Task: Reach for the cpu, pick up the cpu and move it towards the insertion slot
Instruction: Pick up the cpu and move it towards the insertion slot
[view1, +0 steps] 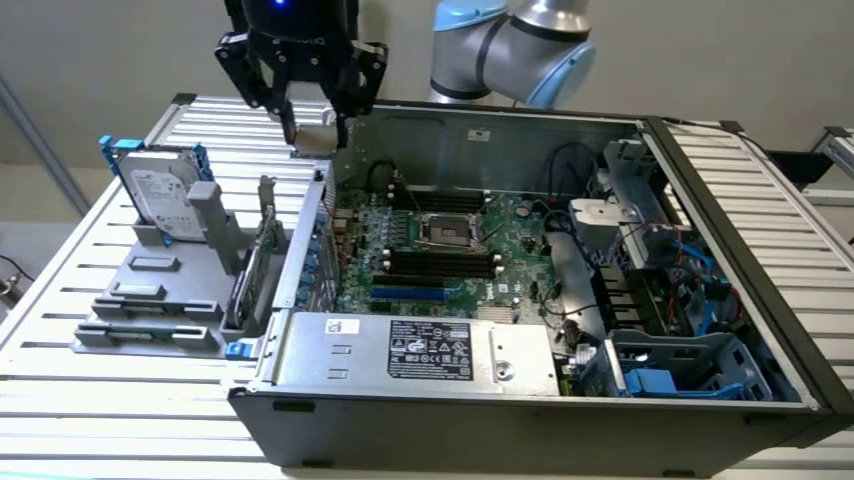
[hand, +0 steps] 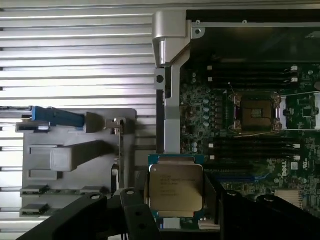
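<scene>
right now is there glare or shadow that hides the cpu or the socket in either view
Wrist view: the cpu is evenly lit, its printed top legible, held in the end effector; the insertion slot has a dim centre but stays visible. Exterior view: the slot frame glints slightly, and the case interior is shadowed.

A robotics lab: opened computer case (view1: 534, 330) on a slatted metal table (view1: 80, 270), parts fixture (view1: 167, 290) beside.

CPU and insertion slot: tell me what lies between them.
In the wrist view, the cpu hangs in the gripper; black memory slots and green board separate it from the insertion slot.
</scene>
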